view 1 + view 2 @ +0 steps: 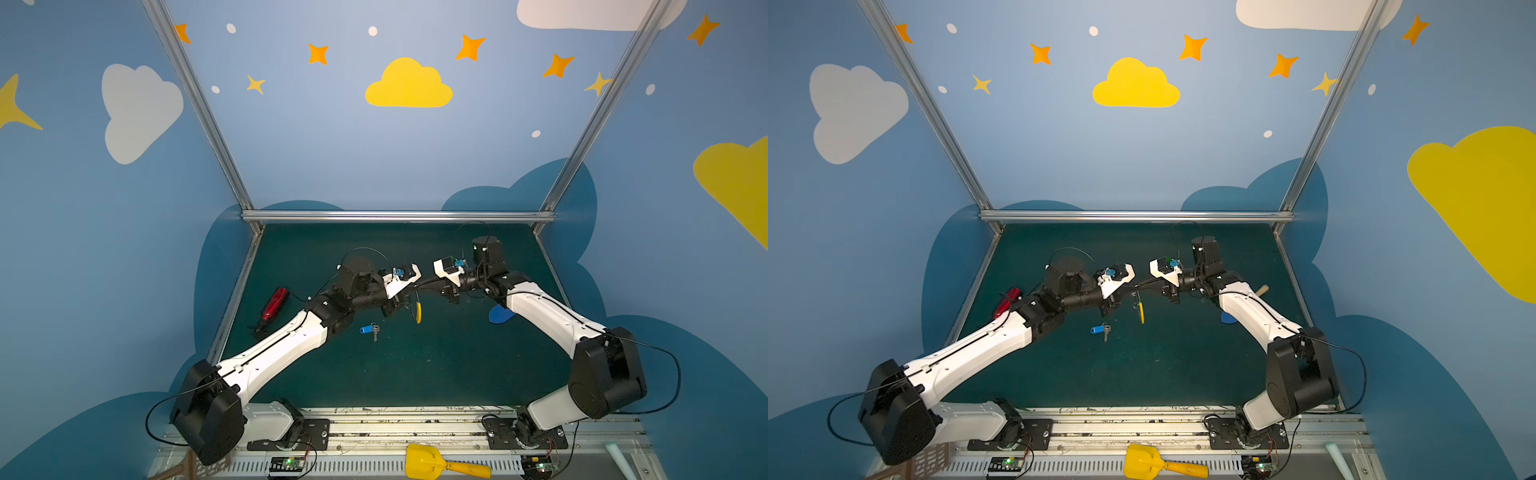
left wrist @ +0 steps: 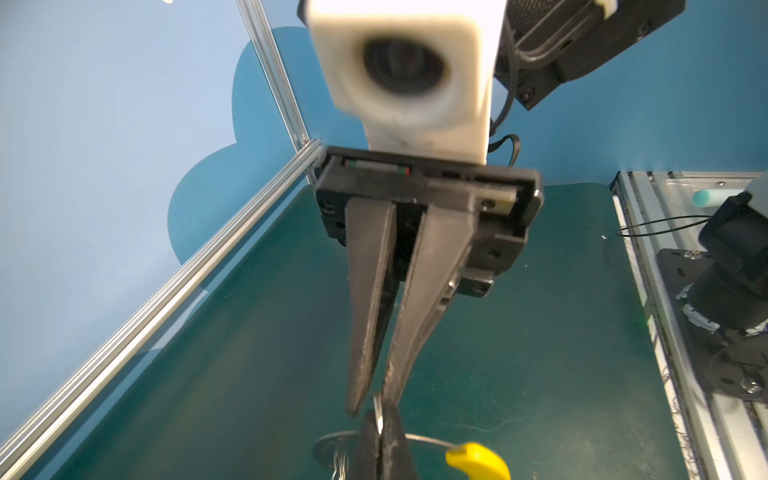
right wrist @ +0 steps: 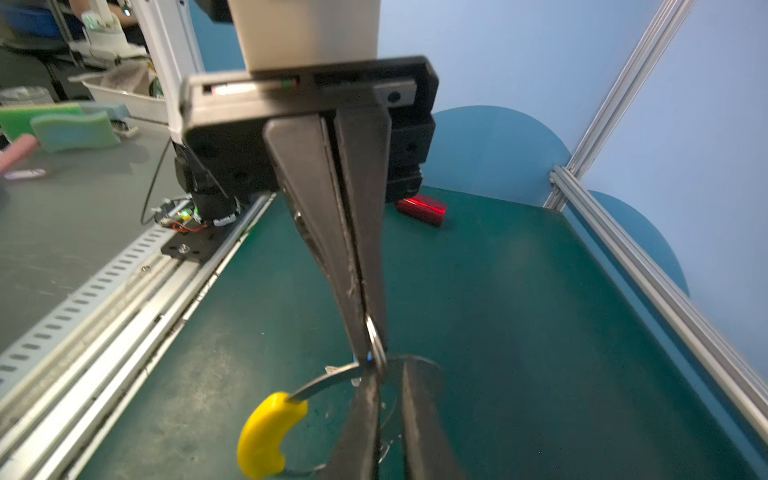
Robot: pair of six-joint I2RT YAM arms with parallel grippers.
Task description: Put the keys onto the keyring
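- Top views: I'm holding the keyring (image 1: 417, 311) up off the tabletop (image 1: 415, 374) between my two arms. It's hanging edge-on with its yellow sleeve (image 1: 1141, 312) at the low end. My left fingers (image 1: 410, 294) and right fingers (image 1: 419, 287) are meeting at its upper rim, but it's all too small here to judge either grip. The keys (image 1: 370, 330) are lying flat on the tabletop near the ring, on my left arm's side, and nothing is touching them. So I'm reckoning the ring is up and ready, but picking up the keys and threading them on isn't started yet.
- Left wrist: this one is showing what the top views can't. My left fingers (image 2: 379, 419) are pinching tight on the ring's rim. My right fingers (image 2: 372, 405), facing the camera, are standing slightly apart at the tips with the rim edge in the gap. The keys aren't showing here.
- Right wrist: the same meeting point is showing from the opposite side. My left fingers (image 3: 370, 349) are clamping the hoop with no gap at all, while my right fingers (image 3: 390, 370) are parted a crack, so I'm not counting them as gripping. It's also catching the hoop's curve and sleeve properly, plus a red thing (image 3: 422, 210) lying behind. The keys are partly showing here.
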